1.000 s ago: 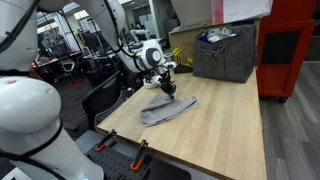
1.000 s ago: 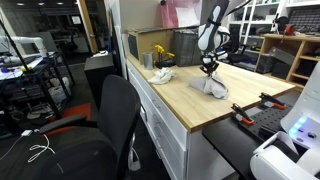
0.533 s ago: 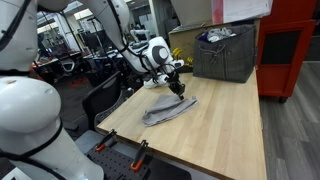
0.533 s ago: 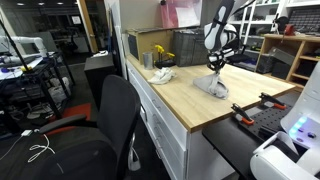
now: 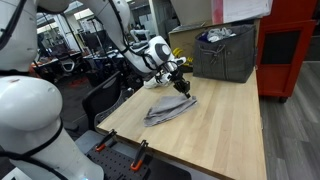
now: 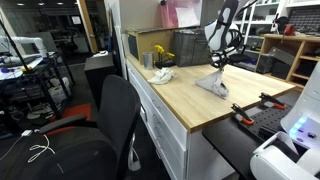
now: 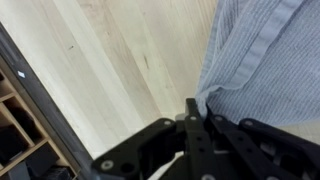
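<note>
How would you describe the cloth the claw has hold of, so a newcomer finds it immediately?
Start at the long light wooden table, with a dark grey fabric bin at its far end. Midway along the table lies a grey cloth, one corner pinched and lifted by the claw. Unlike the upright bin, it is limp, paler grey and ribbed along its hem.

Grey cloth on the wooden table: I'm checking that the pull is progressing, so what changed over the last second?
The gripper, shut on an edge of the grey fabric cloth, moved across the light wooden table, away from the black office chair's side. It dragged the raised edge along, and the cloth slid slightly after it. No grip was taken or released. The bin and the black office chair stayed put.
</note>
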